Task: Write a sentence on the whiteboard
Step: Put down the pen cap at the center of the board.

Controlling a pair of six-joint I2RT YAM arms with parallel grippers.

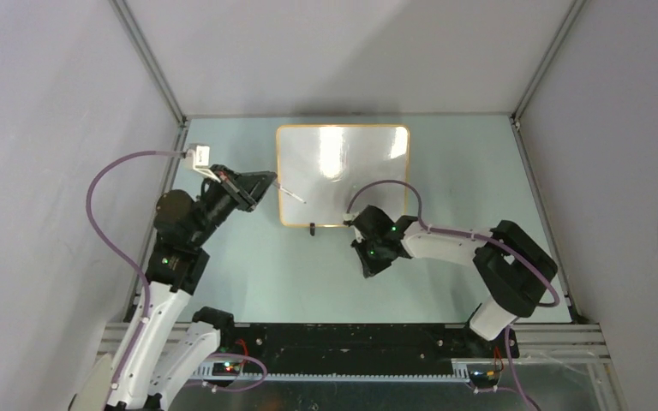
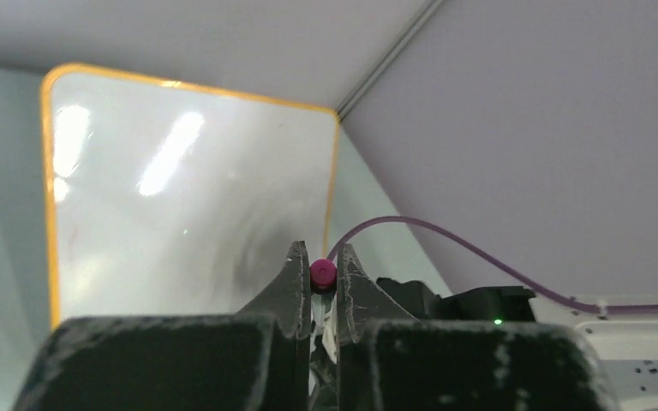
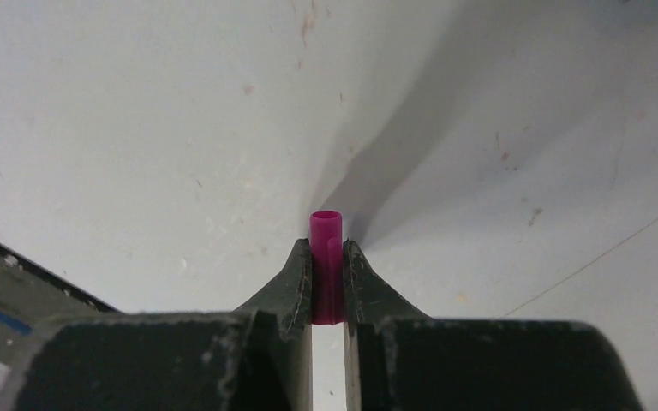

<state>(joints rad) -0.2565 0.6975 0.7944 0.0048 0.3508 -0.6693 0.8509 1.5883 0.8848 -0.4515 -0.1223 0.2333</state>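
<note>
The whiteboard (image 1: pixel 343 171) is seen as glossy white, framed in orange-yellow. The bench (image 1: pixel 248 265) is coloured pale green. The cap (image 3: pixel 326 257) is magenta, as is the end of the marker (image 2: pixel 322 272). Cables (image 1: pixel 92 193) are purple; plain grey walls (image 1: pixel 34 128) are shown.

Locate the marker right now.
Top view, left of centre: the marker is pinched by the left gripper, reaching across the left edge of the whiteboard near its near-left corner.
</note>
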